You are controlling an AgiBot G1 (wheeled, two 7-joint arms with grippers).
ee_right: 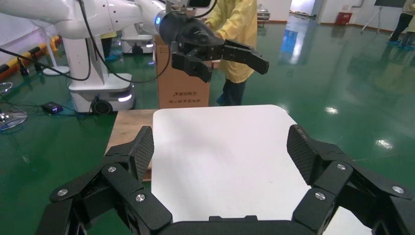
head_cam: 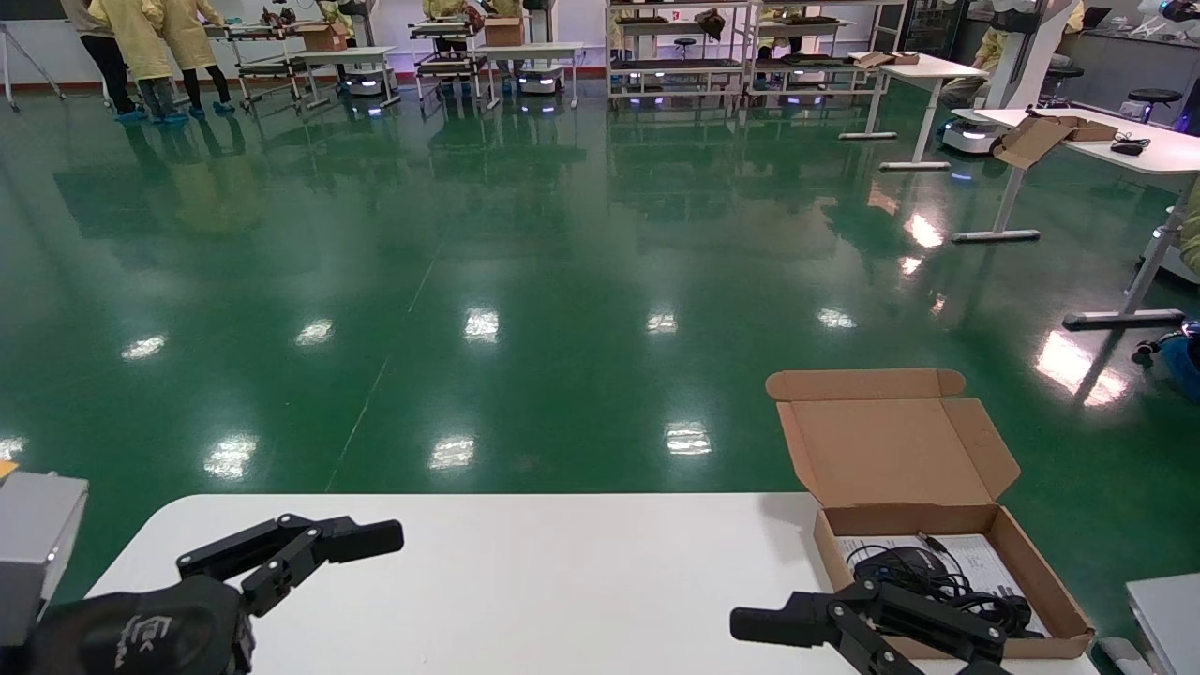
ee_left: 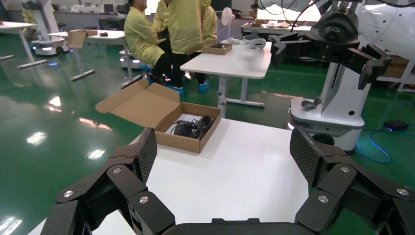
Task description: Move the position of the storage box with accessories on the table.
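Print on storage box [head_cam: 947,525] sheet [head_cam: 975,558] unreadable; left gripper [ee_left: 225,156], right gripper [ee_right: 220,154] fingers wide.

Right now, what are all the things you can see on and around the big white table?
table: one, white, rounded corners, right before the robot.
storage box: one, brown cardboard, lid open, at the table's right far corner.
mouse: one, black, inside the box.
cable: one, black, coiled, inside the box beside the mouse.
paper sheet: one, white, printed, under the mouse and cable.
floor: green, shiny, all around.
people: several, yellow coats, far off by the benches.
other tables: some, white, far right.
left pincer: one, black, open, over the table's left side.
right pincer: one, black, open, just left of the box.
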